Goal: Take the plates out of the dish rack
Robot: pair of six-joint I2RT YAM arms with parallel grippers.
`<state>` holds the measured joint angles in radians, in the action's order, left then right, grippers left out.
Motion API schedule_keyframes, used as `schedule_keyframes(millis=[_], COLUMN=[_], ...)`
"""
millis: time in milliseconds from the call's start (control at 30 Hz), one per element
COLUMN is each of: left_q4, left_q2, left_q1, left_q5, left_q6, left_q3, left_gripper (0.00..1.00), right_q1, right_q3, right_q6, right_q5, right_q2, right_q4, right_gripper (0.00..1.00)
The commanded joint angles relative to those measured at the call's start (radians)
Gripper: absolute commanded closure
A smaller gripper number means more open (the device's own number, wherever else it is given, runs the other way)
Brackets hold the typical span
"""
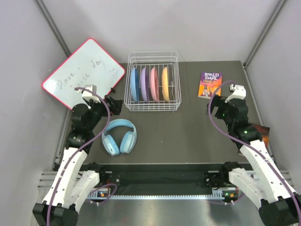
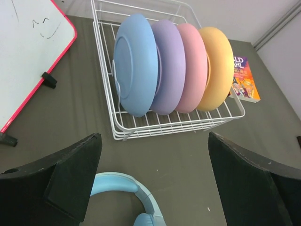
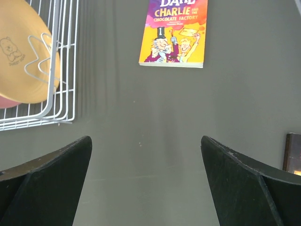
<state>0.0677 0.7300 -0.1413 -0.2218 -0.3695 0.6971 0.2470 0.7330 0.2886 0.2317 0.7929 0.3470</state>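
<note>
Standing on edge in the dish rack (image 1: pixel 150 108): blue plate (image 1: pixel 135 84), purple plate (image 1: pixel 144 84), pink plate (image 1: pixel 154 84), orange-yellow plate (image 1: pixel 165 84); left gripper (image 2: pixel 154 137), spread, before it; right gripper (image 3: pixel 146 139), spread, off its right side.

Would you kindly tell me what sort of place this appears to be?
Probably a robotics lab test cell, not a kitchen: plain grey walls enclose a dark table, and unrelated props share it: a dish rack of plates, headphones, a whiteboard and a book.
</note>
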Motion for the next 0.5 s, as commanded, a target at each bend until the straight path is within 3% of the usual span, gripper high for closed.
schedule_keyframes(millis=[0,200,367,467], left_q4=[-0.003,-0.045,-0.028,-0.031], left_q2=[0.023,0.078,0.178,0.279], left_q1=[-0.004,-0.026,-0.081,-0.179], left_q5=[0.006,-0.010,0.168,0.335], left_q6=[0.046,0.053,0.050,0.079], left_q3=[0.045,0.067,0.148,0.206], left_gripper=[0.01,0.05,0.10,0.11], right_q1=[0.008,0.008,0.008,0.008], right_q3=[-0.001,-0.006,-0.001,-0.003], right_q6=[-0.016,-0.017,-0.002,0.001], right_q5=[0.060,0.063,0.067,0.055], right_q2=[-0.014,0.002,0.022,0.034], right_q4=[-0.006,-0.002,0.000,-0.008], right_gripper=[0.00,0.00,0.00,0.00])
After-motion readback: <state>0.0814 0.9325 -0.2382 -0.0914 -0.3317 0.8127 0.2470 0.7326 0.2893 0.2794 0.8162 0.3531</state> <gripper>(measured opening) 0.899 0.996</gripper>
